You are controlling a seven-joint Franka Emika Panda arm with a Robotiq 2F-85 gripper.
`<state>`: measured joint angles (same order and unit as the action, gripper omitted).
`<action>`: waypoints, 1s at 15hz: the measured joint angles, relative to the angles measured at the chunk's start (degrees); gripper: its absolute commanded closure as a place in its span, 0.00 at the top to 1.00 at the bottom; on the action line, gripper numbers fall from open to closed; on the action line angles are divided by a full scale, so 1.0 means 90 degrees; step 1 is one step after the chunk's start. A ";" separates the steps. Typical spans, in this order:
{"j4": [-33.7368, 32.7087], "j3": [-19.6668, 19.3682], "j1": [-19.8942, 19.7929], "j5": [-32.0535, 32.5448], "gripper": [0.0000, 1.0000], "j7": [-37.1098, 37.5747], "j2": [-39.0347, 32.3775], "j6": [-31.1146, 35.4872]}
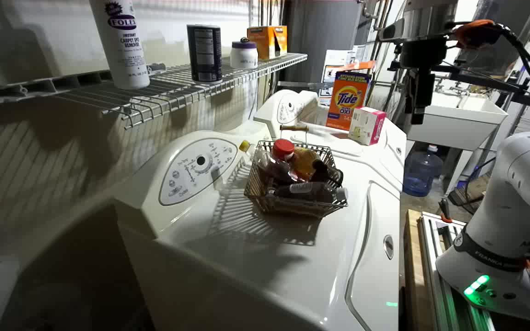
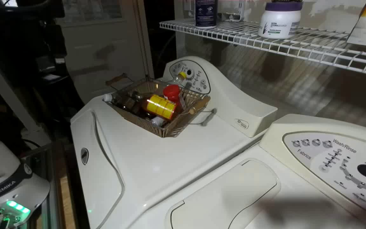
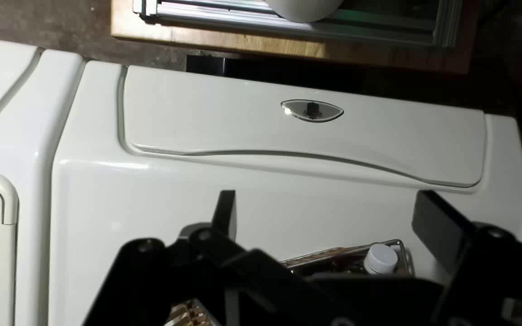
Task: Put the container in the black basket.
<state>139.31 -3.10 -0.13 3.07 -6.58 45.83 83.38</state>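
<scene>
The container, an upright dark canister (image 1: 205,53), stands on the white wire shelf in both exterior views; its top is cut off in an exterior view (image 2: 206,13). The black basket (image 1: 288,209) sits on the white machine top and holds several bottles, among them a red-capped one; it also shows in an exterior view (image 2: 140,123) and partly in the wrist view (image 3: 308,261). My gripper (image 1: 417,103) hangs pointing down, high to the right of the basket and apart from the shelf. In the wrist view its fingers (image 3: 326,201) are wide apart with nothing between them.
The wire shelf (image 1: 164,102) overhangs the machines' back and also bears a tall white bottle (image 1: 124,50), a purple-lidded jar (image 1: 244,56) and an orange box (image 1: 267,42). A Tide box (image 1: 348,100) and a pink-white box (image 1: 366,125) stand behind the basket.
</scene>
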 measured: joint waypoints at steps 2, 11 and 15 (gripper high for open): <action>0.0000 0.0000 0.0000 0.0000 1.00 0.0000 0.0000 0.0002; -0.0334 0.0241 0.0302 0.0081 1.00 -0.0261 -0.0263 0.0424; -0.1204 0.0748 0.0684 0.0500 1.00 -0.0518 -0.1062 0.1028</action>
<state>128.48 3.63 6.03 7.57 -11.24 36.27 92.63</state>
